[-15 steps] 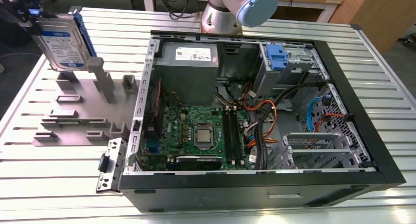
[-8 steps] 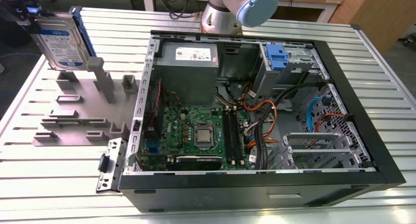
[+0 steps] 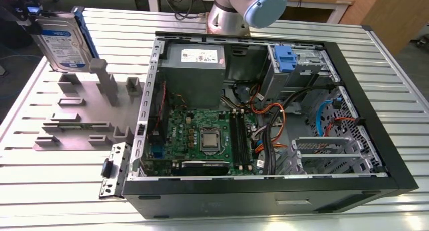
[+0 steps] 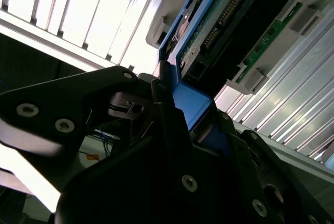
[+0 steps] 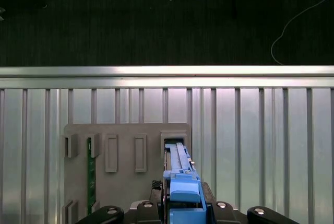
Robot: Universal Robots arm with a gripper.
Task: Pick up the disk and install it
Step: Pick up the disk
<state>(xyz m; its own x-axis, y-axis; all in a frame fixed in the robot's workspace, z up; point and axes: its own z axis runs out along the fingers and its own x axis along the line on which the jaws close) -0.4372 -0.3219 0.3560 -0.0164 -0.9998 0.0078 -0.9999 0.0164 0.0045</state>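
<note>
Pincer [image 5: 183,208] tight on the upright disk [image 3: 62,40], its lower end in the air above the grey holder [image 3: 74,125]

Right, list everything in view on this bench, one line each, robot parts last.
the disk: one, silver with a white-and-blue label and blue rails, upright above the holder block, exterior view's left
holder block: one, grey, on the table beside the case
computer case: one, black, open, lying mid-table
motherboard: one, green, inside the case
power supply: one, grey, inside the case, at the end near the arm
latch: one, blue, at the case's drive bay
cables: several, orange, black and blue, inside the case
table: one, silver, slatted, under everything
arm: one, grey with a pale blue cap, behind the case
end effector: one, black, shut on the disk's blue rail
</note>
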